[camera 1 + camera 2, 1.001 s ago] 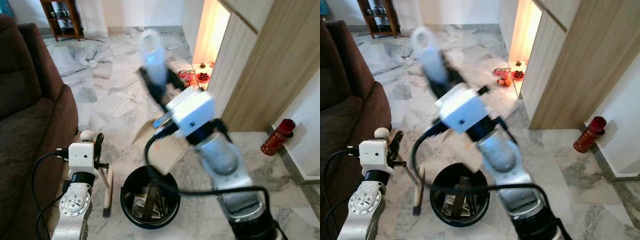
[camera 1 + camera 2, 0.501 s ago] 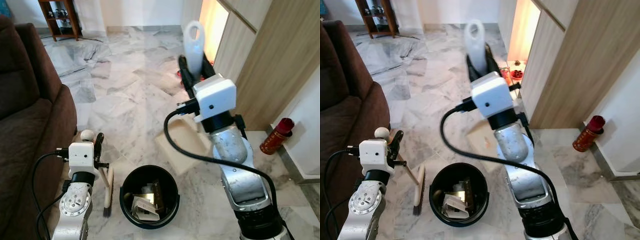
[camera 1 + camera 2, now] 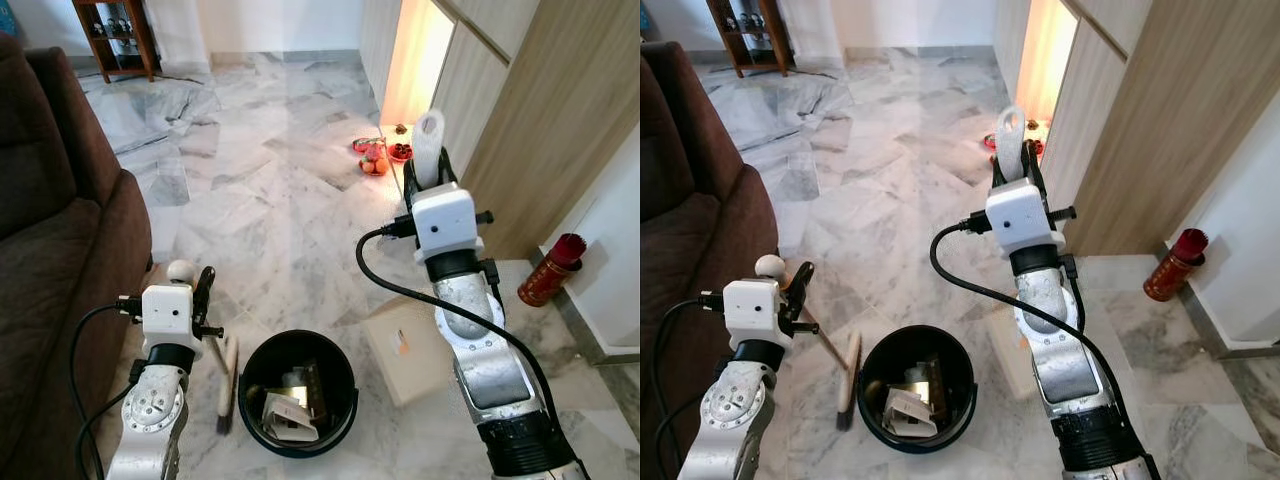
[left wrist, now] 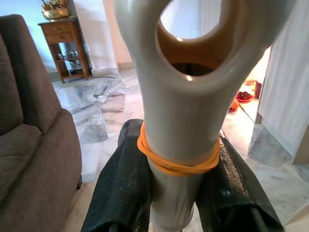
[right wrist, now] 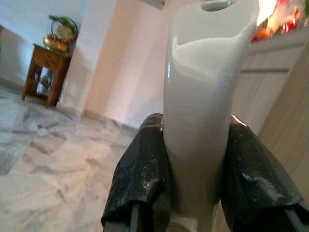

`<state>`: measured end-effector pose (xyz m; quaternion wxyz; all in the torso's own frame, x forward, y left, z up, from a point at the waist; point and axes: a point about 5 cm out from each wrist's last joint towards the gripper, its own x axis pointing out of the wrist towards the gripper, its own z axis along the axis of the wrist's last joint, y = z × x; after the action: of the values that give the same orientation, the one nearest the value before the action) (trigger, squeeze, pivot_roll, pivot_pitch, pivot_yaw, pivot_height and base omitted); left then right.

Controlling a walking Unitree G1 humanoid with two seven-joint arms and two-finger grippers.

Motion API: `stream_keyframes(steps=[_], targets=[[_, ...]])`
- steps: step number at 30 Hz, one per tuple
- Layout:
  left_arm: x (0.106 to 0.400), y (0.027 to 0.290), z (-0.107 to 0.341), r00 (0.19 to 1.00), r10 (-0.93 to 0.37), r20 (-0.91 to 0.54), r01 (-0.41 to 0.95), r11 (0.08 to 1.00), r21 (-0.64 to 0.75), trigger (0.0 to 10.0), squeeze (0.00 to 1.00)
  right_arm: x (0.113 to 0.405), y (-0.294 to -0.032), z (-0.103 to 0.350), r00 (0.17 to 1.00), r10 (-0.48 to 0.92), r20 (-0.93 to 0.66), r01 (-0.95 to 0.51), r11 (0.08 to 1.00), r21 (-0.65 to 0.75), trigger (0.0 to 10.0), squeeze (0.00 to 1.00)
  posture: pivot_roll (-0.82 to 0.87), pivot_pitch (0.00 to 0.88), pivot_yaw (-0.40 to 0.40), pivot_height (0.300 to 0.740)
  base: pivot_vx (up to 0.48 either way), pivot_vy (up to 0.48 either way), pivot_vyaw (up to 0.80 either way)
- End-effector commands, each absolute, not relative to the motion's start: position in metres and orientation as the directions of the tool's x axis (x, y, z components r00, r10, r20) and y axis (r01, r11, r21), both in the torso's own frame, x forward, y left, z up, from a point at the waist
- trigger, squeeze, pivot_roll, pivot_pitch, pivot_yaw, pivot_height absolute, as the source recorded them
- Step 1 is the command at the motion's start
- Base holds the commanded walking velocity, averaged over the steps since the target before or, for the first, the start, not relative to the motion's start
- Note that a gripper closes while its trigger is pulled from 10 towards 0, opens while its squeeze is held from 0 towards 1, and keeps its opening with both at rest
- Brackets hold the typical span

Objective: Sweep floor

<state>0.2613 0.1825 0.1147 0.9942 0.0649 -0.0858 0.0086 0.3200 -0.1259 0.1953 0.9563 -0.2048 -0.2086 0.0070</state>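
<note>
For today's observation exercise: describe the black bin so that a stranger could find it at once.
Start at the brown sofa on the robot's left. On the marble floor just past it stands the black bin, round, open-topped, holding paper scraps, between the head of a long-handled broom and a flat beige dustpan.

We see a polished marble floor (image 3: 250, 180) — glossy, grey-veined. The sofa (image 3: 60, 250) at nine o'clock looks like matt brown cloth. The bin (image 3: 297, 392) is shiny black plastic, the dustpan handle (image 5: 207, 106) smooth glossy plastic — and the cabinet (image 3: 520, 120) pale wood-grain.
</note>
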Motion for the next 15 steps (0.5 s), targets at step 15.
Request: stream_keyframes(steps=[15], targets=[[0.253, 0.181, 0.121, 0.98, -0.018, 0.196, -0.005, 0.993, 0.116, 10.0, 0.0, 0.336, -0.151, 0.164, 0.94, -0.036, 0.339, 0.156, 0.93, -0.333, 10.0, 0.0, 0.08, 0.11, -0.034, 0.74, 0.0, 0.0, 0.0]])
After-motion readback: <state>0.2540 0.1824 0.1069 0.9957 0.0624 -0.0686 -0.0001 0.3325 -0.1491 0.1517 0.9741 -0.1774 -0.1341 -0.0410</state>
